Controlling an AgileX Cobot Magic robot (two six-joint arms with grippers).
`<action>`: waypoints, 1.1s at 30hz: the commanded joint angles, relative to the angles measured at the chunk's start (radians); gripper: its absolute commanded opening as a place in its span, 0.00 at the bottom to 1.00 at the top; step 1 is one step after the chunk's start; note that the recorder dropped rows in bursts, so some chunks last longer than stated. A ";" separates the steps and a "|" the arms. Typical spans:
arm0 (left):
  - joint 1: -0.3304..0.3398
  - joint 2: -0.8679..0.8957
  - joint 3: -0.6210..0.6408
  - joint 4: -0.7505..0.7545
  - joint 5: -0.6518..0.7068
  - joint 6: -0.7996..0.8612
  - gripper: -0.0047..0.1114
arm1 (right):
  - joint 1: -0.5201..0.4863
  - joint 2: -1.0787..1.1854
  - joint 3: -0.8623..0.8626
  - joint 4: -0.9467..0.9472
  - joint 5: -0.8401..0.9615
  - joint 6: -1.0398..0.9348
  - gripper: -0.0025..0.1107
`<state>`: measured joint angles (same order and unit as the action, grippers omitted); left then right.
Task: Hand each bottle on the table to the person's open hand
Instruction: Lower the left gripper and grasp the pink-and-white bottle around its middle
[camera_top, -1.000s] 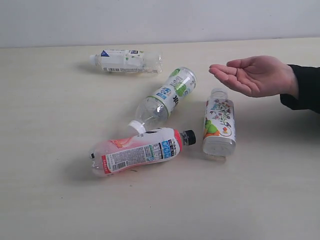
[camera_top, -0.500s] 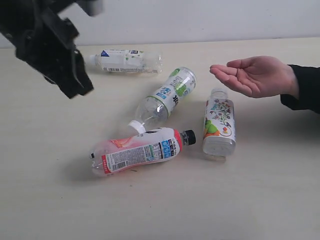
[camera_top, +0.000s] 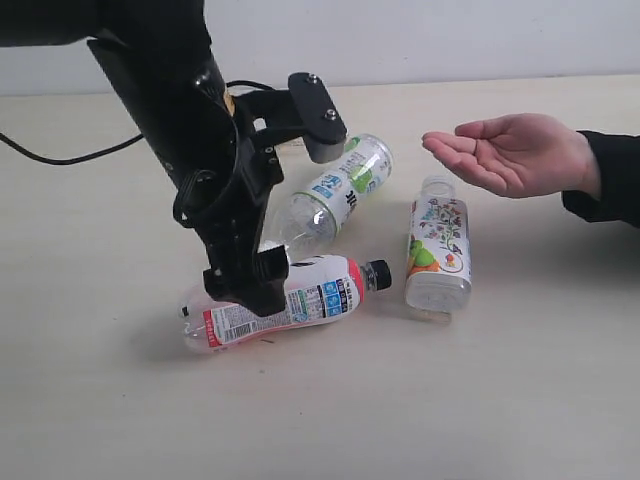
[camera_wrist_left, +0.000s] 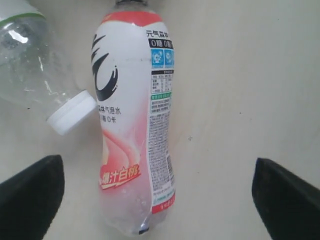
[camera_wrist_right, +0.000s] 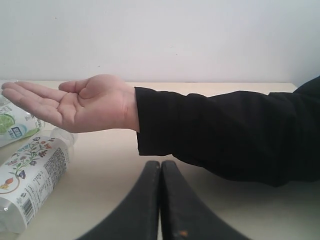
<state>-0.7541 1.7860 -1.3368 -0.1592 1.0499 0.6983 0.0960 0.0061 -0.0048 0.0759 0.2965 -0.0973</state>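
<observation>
The pink-red bottle (camera_top: 325, 293) with a black cap lies on the table (camera_top: 500, 400). My left gripper (camera_top: 250, 287) hangs right over its base end. In the left wrist view that gripper (camera_wrist_left: 157, 200) is open, its black fingers (camera_wrist_left: 30, 195) wide apart on either side of the pink-red bottle (camera_wrist_left: 132, 125), not touching it. The green-white bottle (camera_top: 345, 185) lies just behind, its white cap (camera_wrist_left: 72, 112) by the pink label. The floral bottle (camera_top: 438, 255) lies below the person's open hand (camera_top: 510, 150). The white-blue bottle is hidden behind the left arm. My right gripper (camera_wrist_right: 161, 166) is shut and empty, near the black sleeve (camera_wrist_right: 225, 130).
The left arm's black body and cable (camera_top: 60, 155) cover the table's far left. In the right wrist view the person's hand (camera_wrist_right: 75, 102) is held palm up above the floral bottle (camera_wrist_right: 32, 175). A pale wall runs behind the table.
The left arm has swept in from the upper left and come down over the pink-red bottle, now covering the white-blue bottle. Bottles and hand have stayed put.
</observation>
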 joint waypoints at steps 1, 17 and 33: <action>-0.004 0.051 -0.008 0.006 -0.018 -0.014 0.87 | -0.003 -0.006 0.005 -0.003 -0.011 -0.002 0.02; -0.002 0.146 0.032 0.111 -0.100 -0.123 0.87 | -0.003 -0.006 0.005 -0.003 -0.011 -0.002 0.02; -0.002 0.166 0.057 0.089 -0.140 -0.134 0.87 | -0.003 -0.006 0.005 -0.003 -0.011 -0.002 0.02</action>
<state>-0.7541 1.9374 -1.2839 -0.0617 0.9141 0.5727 0.0960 0.0061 -0.0048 0.0759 0.2965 -0.0973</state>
